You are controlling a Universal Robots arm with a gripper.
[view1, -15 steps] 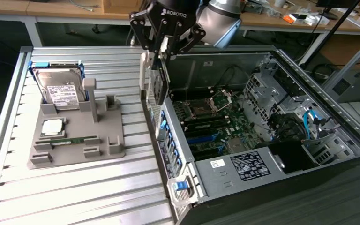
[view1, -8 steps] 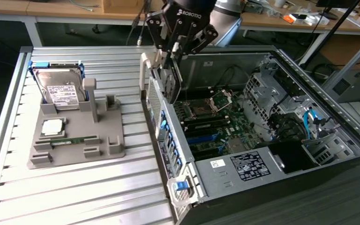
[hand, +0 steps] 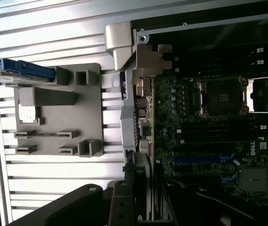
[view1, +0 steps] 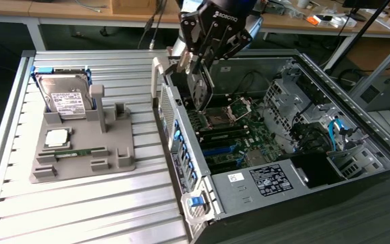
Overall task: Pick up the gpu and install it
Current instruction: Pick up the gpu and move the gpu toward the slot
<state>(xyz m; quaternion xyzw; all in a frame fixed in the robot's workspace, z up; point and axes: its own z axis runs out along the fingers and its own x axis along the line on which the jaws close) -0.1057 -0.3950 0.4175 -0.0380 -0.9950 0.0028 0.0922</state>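
Case (view1: pixel 179 133) open, side panel off. On ext. view's left: tray (view1: pixel 79 152) w/ hard drive (view1: pixel 66 99) standing in it. Inside case, motherboard (view1: pixel 232 145) exposed. Gpu (view1: pixel 200 92) hangs upright over it, near rear wall (seated or not: can't tell). Gripper (view1: pixel 196 68) jaws part-closed, clamping gpu's top edge.

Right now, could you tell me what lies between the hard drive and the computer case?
The exterior view shows the grey holder's upright post, then a bare strip of slatted table, before the case.
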